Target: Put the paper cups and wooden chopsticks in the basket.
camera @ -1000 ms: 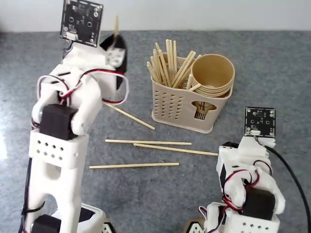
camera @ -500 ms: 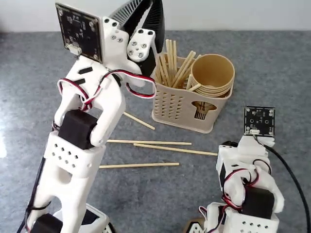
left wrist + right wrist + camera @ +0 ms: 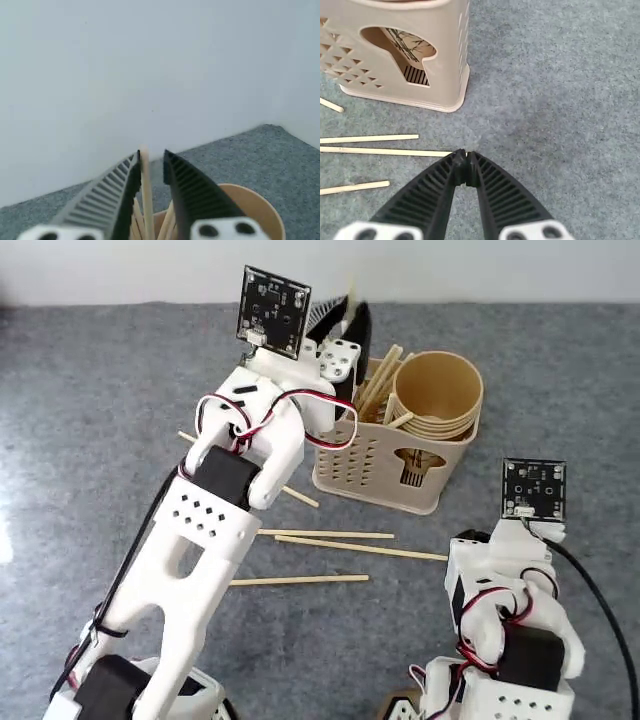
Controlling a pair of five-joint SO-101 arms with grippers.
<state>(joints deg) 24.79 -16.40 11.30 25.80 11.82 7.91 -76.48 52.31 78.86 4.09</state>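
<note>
My left gripper [image 3: 348,310] hangs over the left half of the tan basket [image 3: 385,455], slightly open around one wooden chopstick [image 3: 146,195] that stands upright between its jaws [image 3: 151,155]. A bundle of chopsticks [image 3: 378,375] leans in that half of the basket, and stacked paper cups [image 3: 438,390] fill the right half. Three loose chopsticks [image 3: 325,534] [image 3: 370,548] [image 3: 300,581] lie on the grey mat in front of the basket. A fourth chopstick [image 3: 297,496] lies slanted under the left arm. Near the front right, my right gripper [image 3: 466,160] is shut and empty, low over the mat beside a chopstick end [image 3: 385,150].
The cup rim [image 3: 260,205] shows just below the left gripper. The basket's front wall [image 3: 395,50] with its cut-out faces the right gripper. A white wall runs behind the mat. Bare mat lies to the right of the basket and at the far left.
The left arm has swung from the far left to above the basket, carrying the upright chopstick. The right arm has stayed still.
</note>
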